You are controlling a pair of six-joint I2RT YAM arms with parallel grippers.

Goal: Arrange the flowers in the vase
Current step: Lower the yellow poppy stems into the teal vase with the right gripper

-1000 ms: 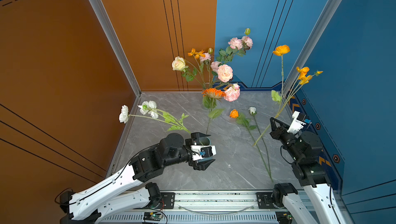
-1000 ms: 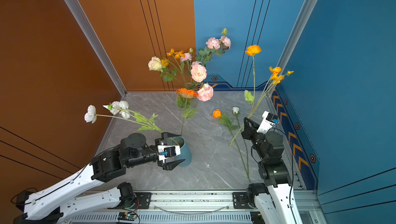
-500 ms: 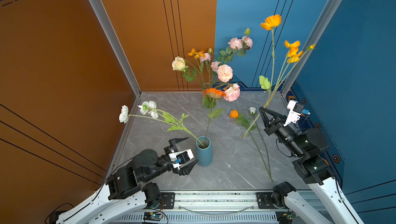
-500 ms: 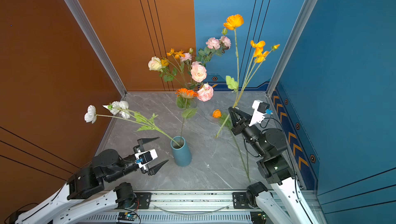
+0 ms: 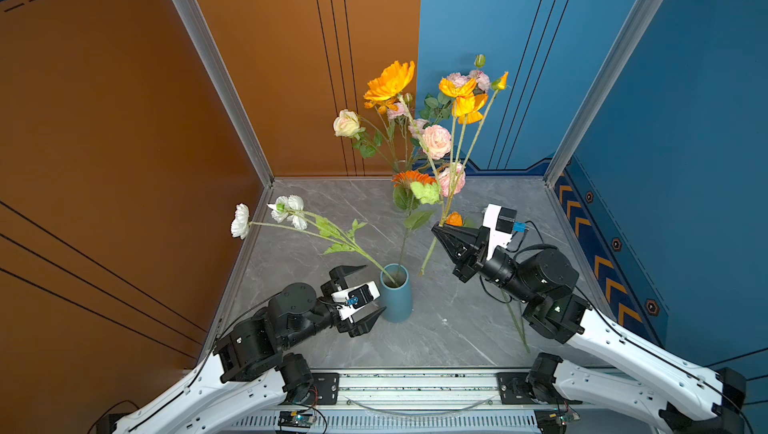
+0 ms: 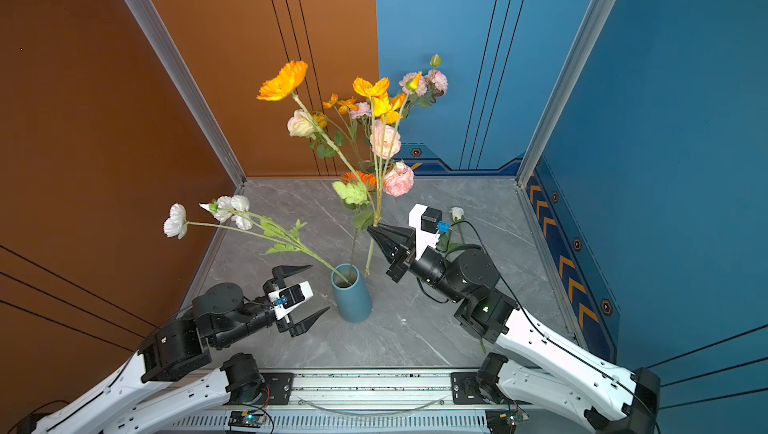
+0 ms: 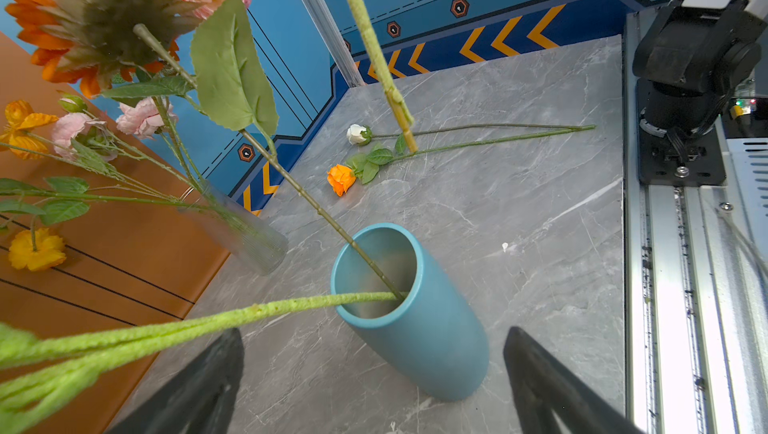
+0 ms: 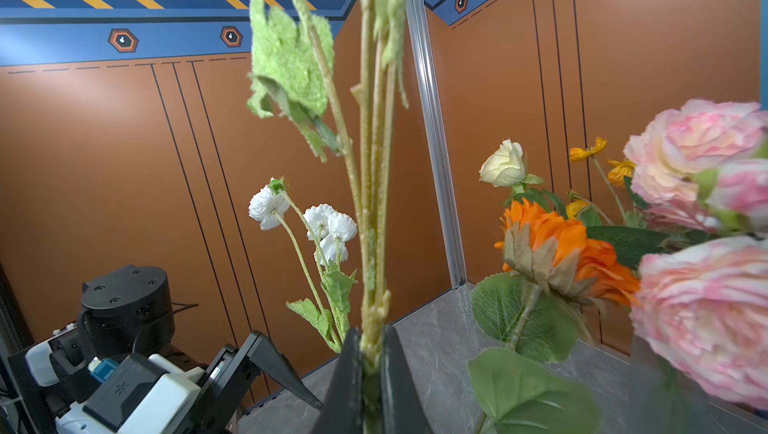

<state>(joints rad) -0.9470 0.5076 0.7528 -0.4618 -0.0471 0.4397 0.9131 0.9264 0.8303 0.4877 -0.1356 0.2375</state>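
A blue vase [image 5: 397, 295] [image 6: 352, 299] [image 7: 432, 340] stands near the table's front. It holds a white-bloomed flower [image 5: 286, 207] leaning left and an orange gerbera [image 5: 413, 178]. My right gripper [image 5: 435, 227] [image 6: 370, 228] [image 8: 370, 330] is shut on the stem of a yellow-orange flower spray [image 5: 390, 81] [image 6: 284, 79]. That stem's lower end [image 5: 423, 270] hangs just right of the vase mouth, outside it. My left gripper [image 5: 374, 288] [image 6: 320, 287] [image 7: 372, 332] stands open just left of the vase, touching nothing.
A clear ribbed glass vase [image 7: 245, 236] at the back holds pink, cream and orange flowers [image 5: 436, 141]. An orange rose [image 7: 340, 178] and a white rose [image 7: 357, 134] lie on the table at the right, their stems running under my right arm. A metal rail [image 5: 415, 382] borders the front.
My right gripper has carried the yellow-orange flower left from the right wall toward the vase, stem turning more upright. My left gripper has drawn back off the vase and stands beside it.
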